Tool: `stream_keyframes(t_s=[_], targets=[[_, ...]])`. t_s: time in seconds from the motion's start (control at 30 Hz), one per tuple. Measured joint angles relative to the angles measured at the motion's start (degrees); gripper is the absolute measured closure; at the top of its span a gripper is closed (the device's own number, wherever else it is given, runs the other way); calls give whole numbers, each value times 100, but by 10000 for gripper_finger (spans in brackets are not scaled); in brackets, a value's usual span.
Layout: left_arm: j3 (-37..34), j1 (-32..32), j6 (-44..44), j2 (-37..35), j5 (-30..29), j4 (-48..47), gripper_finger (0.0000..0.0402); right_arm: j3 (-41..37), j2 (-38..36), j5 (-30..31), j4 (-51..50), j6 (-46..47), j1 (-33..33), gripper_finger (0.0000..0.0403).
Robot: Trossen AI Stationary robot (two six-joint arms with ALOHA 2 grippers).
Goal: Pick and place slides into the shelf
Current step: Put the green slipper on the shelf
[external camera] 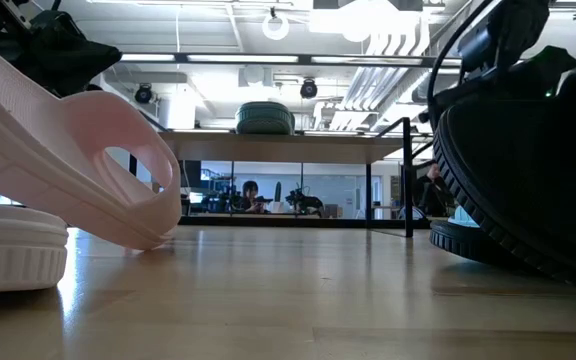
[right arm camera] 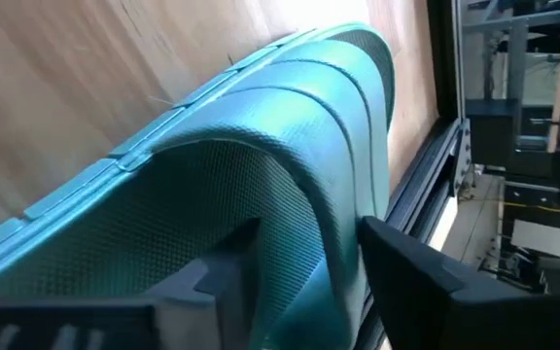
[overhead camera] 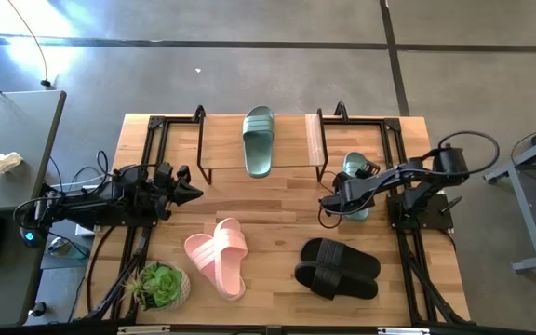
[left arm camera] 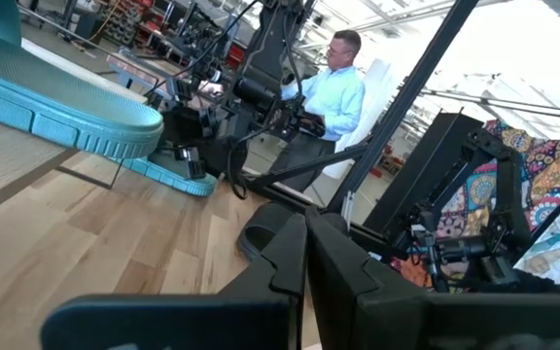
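Nearest the front edge of the desk (overhead camera: 277, 228) lie the pink slides (overhead camera: 220, 258), one resting tilted across the other, with the black slides (overhead camera: 337, 269) stacked to their right and a small potted plant (overhead camera: 160, 285) at the front-left corner. Farther back on the right, the right tool (overhead camera: 354, 191) is down over 1 green slide (overhead camera: 355, 184) lying on the desk just right of the shelf (overhead camera: 291, 140); its fingers (right arm camera: 408, 267) straddle the ribbed strap, 1 under it and 1 outside, and whether they grip it yet I cannot tell. On the left, the left tool (overhead camera: 192, 193) waits closed and empty above the desk. Farthest back, the other green slide (overhead camera: 258, 140) sits on the shelf's wooden top.
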Motion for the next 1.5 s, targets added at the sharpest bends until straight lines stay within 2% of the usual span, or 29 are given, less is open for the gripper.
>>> stream_keyframes(t_s=[0.23,0.3,0.53,0.7,0.83,0.9,1.03,1.2,1.3,1.4,1.5], targets=[[0,2,-1,2,0,0,399,0,-24,67,59,209,31,374],[0,0,-1,2,0,0,399,0,-27,57,61,212,31,394],[0,1,-1,2,0,0,399,432,-22,-215,-522,348,270,399],[0,1,-1,2,0,0,399,1206,-22,-295,-1759,826,712,401],[0,2,-1,1,0,-2,399,1953,-25,-779,-2808,1215,1058,401],[-1,2,-1,2,0,-13,399,2209,-124,-1094,-2698,1088,1216,402],[0,0,5,2,3,-36,399,2724,-247,-1217,-2747,1386,1521,402],[-1,1,8,2,4,-44,399,3308,-375,-1252,-2781,1129,1867,402],[0,1,10,2,3,-72,399,3776,-422,-1331,-2680,635,2059,402],[0,2,10,2,4,-87,399,4325,-422,-1120,-2664,271,2228,402],[-1,0,14,2,4,-89,399,4909,-422,-386,-2476,-191,2376,403]])
